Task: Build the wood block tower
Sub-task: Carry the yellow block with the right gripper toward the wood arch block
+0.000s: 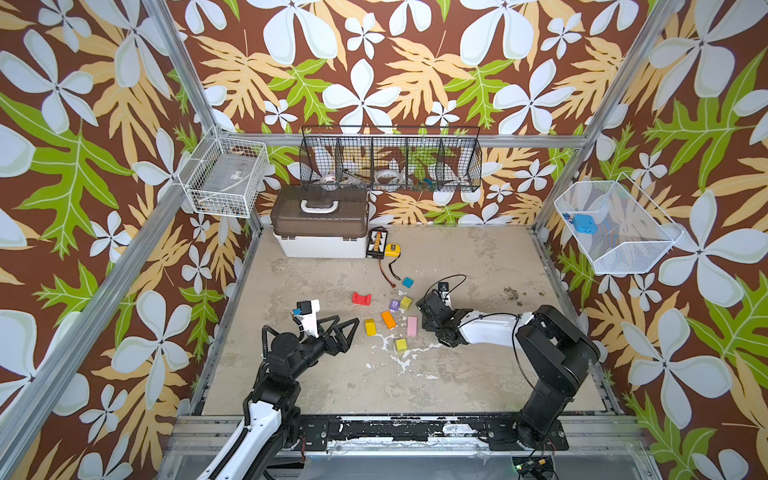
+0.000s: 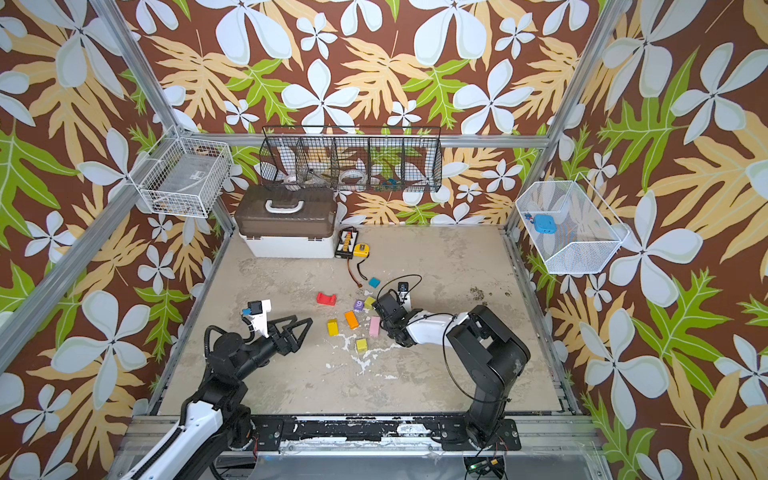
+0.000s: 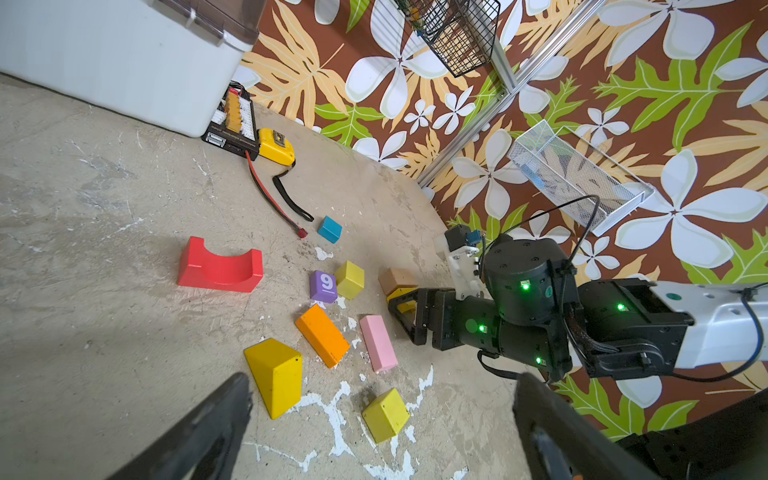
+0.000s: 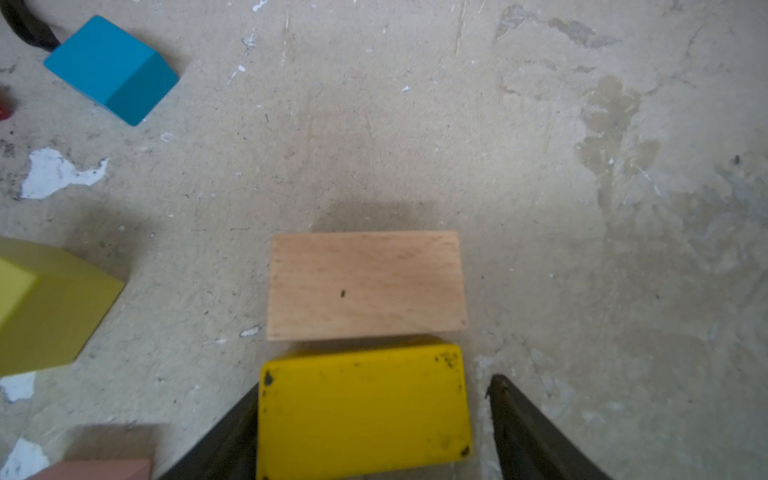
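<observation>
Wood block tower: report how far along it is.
Done: nothing stacked yet; only a tan block and a yellow block lie side by side. In hand: the right claw straddles that yellow block, jaws open. To do: red arch, orange bar, pink bar and others lie loose; the left claw is open, empty.

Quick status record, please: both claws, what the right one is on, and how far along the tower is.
left claw: open, empty, left of the blocks in both top views
right claw: open around yellow bar, gap on one side
tan block: flat, just beyond the bar
stacking: none visible yet
loose blocks: red arch, teal cube, purple 9, orange bar, pink bar, yellow wedge, far yellow cube, near yellow cube
</observation>
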Robot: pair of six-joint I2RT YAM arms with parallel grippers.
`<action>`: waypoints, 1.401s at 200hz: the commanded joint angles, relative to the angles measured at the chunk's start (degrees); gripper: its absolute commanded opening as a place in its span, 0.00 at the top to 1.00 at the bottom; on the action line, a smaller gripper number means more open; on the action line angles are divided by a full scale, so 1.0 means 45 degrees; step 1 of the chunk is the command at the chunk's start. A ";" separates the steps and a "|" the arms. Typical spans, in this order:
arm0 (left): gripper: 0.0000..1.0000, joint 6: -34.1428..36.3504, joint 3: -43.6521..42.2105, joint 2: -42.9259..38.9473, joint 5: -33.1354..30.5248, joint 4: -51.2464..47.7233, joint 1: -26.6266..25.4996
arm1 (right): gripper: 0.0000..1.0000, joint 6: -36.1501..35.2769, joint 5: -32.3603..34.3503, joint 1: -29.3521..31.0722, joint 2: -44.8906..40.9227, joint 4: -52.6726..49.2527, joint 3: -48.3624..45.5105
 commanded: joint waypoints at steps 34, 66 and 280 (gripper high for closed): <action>0.00 0.0102 0.0068 0.0025 0.0007 0.0011 -0.0007 | 0.19 -0.0032 -0.0190 -0.0131 0.0226 -0.0038 0.0269; 0.00 0.0102 0.0079 0.0047 0.0013 0.0011 0.0003 | 0.22 -0.0002 -0.0452 -0.0150 0.0306 0.0158 0.0337; 0.00 0.0082 0.0084 0.0109 0.0015 0.0048 -0.0010 | 0.32 0.0009 -0.0091 -0.0321 0.0740 -0.0088 0.0876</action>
